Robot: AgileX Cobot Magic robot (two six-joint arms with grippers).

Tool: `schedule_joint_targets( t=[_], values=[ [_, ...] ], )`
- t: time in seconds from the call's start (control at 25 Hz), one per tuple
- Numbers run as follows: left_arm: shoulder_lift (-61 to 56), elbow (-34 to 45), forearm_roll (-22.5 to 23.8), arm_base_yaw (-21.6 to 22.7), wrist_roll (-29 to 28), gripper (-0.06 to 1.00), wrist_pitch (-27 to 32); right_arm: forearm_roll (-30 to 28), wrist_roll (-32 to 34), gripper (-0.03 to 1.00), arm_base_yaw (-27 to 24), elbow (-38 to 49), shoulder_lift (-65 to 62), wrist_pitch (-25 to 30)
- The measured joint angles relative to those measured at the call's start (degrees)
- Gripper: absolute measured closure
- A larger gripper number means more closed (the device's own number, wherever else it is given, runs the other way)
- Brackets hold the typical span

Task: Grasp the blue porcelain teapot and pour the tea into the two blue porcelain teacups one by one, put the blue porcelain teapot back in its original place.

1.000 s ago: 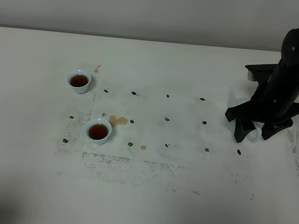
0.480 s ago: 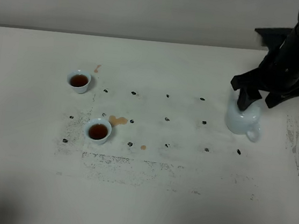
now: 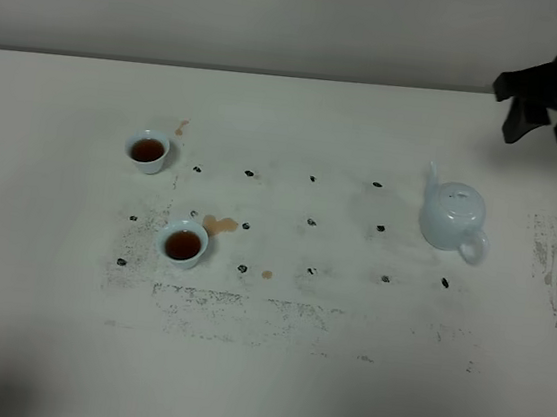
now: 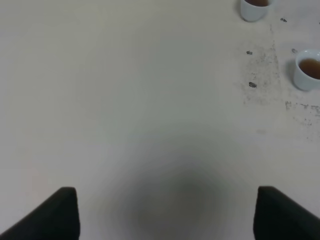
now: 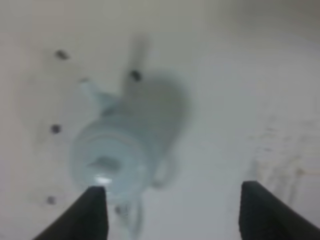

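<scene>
Right gripper [image 3: 547, 126]: hanging high over the table's far right edge, jaws spread wide, holding nothing.
Teapot relative to gripper: the blue porcelain teapot [image 3: 453, 217] is standing upright below and to the left of it, well apart; in the right wrist view the teapot [image 5: 112, 155] is lying blurred at the left, above the left fingertip.
Teapot axis: spout pointing toward the far left, loop handle toward the near right.
Left gripper [image 4: 165, 212]: fingers parted, empty, hovering over bare table, farther from the teapot.
Teacups: far teacup [image 3: 148, 150] and near teacup [image 3: 183, 245] are both holding tea, well left of the teapot.
Surface: white table [image 3: 340, 377], scuffed, showing tea spills [image 3: 219, 225] beside the near teacup.
Judgement: pouring and replacing appear complete; only retreat is remaining.
</scene>
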Motion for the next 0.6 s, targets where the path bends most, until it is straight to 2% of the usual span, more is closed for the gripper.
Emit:
schedule_joint_targets(
  t=[0.12,0.28,0.4,0.6],
  values=[
    [0.0,0.0,0.0,0.0,0.0,0.26,0.0,0.67,0.0,0.44,-2.87,0.0,-0.13,0.04],
    [0.0,0.0,0.0,0.0,0.0,0.26,0.0,0.87,0.0,0.46,-3.19,2.12,-4.3,-0.15],
    [0.0,0.0,0.0,0.0,0.0,0.26,0.0,-0.19,0.4,0.46,-3.19,9.98,-12.19,-0.18],
    [0.0,0.0,0.0,0.0,0.0,0.26,0.0,-0.85,0.48,0.46,-3.19,30.08,-30.31,0.02]
  ],
)
